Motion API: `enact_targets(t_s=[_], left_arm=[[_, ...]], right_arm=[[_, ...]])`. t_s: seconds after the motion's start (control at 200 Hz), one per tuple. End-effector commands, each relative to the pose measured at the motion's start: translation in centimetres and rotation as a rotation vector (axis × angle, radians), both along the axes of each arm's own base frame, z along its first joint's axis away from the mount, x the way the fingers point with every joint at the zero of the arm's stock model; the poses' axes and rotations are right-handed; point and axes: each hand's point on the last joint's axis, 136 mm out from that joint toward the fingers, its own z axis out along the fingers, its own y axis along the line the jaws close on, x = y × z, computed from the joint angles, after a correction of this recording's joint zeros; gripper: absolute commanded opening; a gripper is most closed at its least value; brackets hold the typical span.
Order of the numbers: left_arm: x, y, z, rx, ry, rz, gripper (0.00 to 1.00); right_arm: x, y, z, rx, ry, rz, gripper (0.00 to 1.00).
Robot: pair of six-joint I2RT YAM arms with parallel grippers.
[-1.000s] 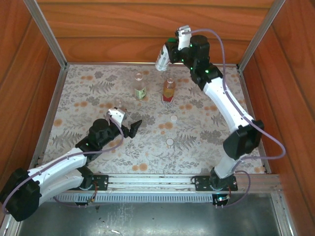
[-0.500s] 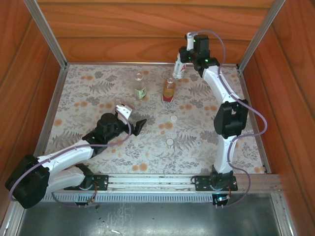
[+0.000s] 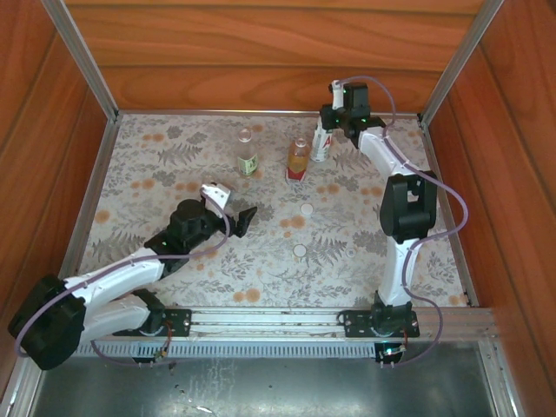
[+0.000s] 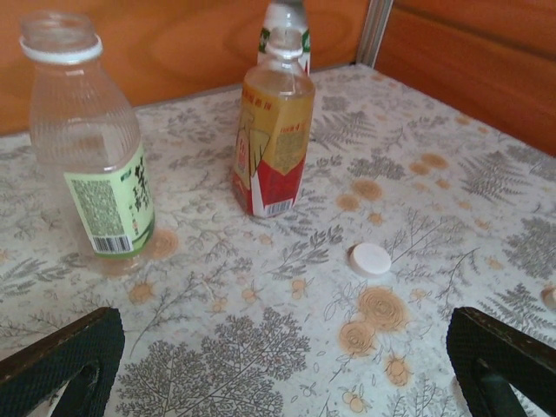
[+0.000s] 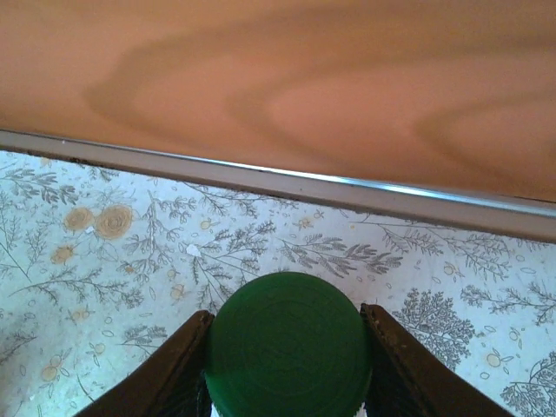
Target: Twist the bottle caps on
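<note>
My right gripper [image 3: 331, 120] is at the back right, shut on the dark green cap [image 5: 289, 343] of the white bottle [image 3: 321, 142]. Its brown fingers [image 5: 169, 373] press both sides of the cap. The bottle stands upright on the mat just right of the amber bottle [image 3: 298, 160], which has no cap. The clear green-label bottle [image 3: 248, 153] stands uncapped to the left. Two white caps [image 3: 306, 209] [image 3: 300, 250] lie loose mid-table. My left gripper [image 3: 233, 207] is open and raised, facing the bottles; the nearer white cap [image 4: 370, 259] lies ahead of it.
Wooden walls and an aluminium frame [image 3: 261, 113] close in the floral mat [image 3: 156, 165]; the back rail [image 5: 278, 178] runs close behind the white bottle. A further pale cap [image 4: 549, 297] shows at the right edge of the left wrist view.
The right arm swung the white bottle from a tilted hold near the back wall down to upright beside the amber bottle. The left gripper shifted slightly right.
</note>
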Motion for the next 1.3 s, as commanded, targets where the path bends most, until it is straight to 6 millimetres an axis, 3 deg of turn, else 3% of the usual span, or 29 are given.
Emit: enact_targets(t_s=[0.0,0.16,0.325,0.595,0.77,0.939,1.099,1.294], left_arm=[[-0.9,-0.2,0.6,-0.029,0.001,-0.033,1.00],[-0.5,-0.3,0.1,0.019,-0.015,-0.038,1.00],[-0.2,-1.0,-0.5,0.021,0.033,-0.059,1.00],[-0.3,-1.5,-0.5,0.020,0.042,-0.080,1.00],[-0.4,-1.6,-1.1,0.038,0.049,-0.095,1.00],[0.3,-1.6,-1.7,0.053,0.066,-0.066,1.00],[0.6,-2.0,-2.1,0.067,0.077,-0.071,1.00],[0.6,-2.2,-2.3,0.069,0.082,-0.081,1.00]], right_arm=[[-0.4,0.3,-1.2,-0.036,-0.012,0.041,0.22],[-1.3,0.5,-1.7,-0.048,-0.002,0.064,0.32],[-2.1,0.7,0.8,-0.027,-0.044,0.079,0.46],[-3.6,0.7,3.3,-0.012,-0.081,0.081,0.54],[-4.8,0.9,4.9,-0.021,-0.111,0.091,0.66],[-7.7,3.2,6.4,-0.071,-0.139,0.164,0.75],[-10.7,6.1,5.8,-0.021,-0.092,0.235,0.77],[-11.5,8.3,2.4,0.009,0.003,0.294,0.78]])
